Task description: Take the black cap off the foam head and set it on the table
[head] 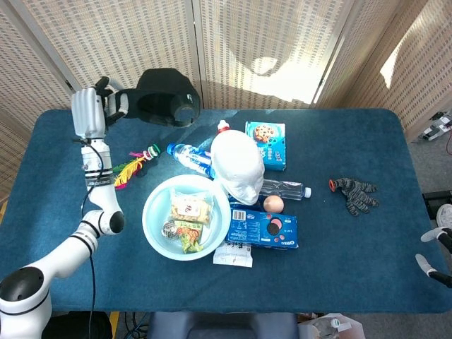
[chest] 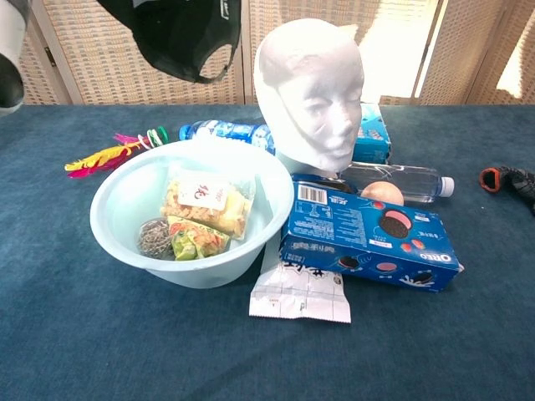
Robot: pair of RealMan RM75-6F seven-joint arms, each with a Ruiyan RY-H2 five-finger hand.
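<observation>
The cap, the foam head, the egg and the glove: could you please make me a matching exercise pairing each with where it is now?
Things:
1. black cap
2. foam head
3. egg
4. glove

Places:
A. alone on the table's right side
B. bare, standing beside the bowl
C. held in the air by the left hand
D. between the water bottle and the cookie box

Pairs: 1-C, 2-B, 3-D, 4-A
</observation>
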